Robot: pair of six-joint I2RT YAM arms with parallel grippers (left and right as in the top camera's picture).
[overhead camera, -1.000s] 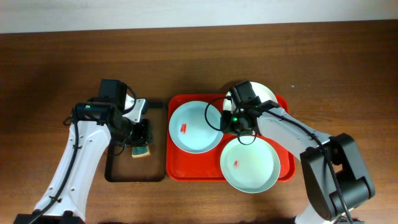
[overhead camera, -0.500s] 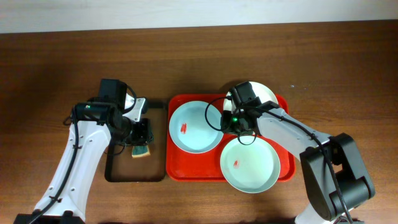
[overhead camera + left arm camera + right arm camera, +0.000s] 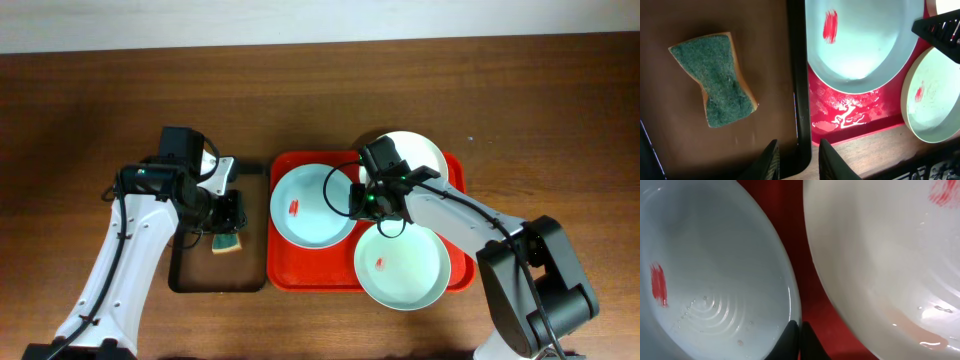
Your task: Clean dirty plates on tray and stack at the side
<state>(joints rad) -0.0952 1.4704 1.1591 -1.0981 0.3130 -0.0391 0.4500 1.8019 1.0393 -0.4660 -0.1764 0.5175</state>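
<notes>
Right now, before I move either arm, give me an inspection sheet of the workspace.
Surface: brown wooden table.
Job's things: red tray holds pale blue plate and pale green plate, both red-smeared; white plate partly under right arm.
Clutter: green sponge in black tray.
Grippers: left gripper open above black tray's rim; right gripper shut on pale blue plate's rim.
Cables: black cable loops over the plates.
Surroundings: pale strip beyond table.
</notes>
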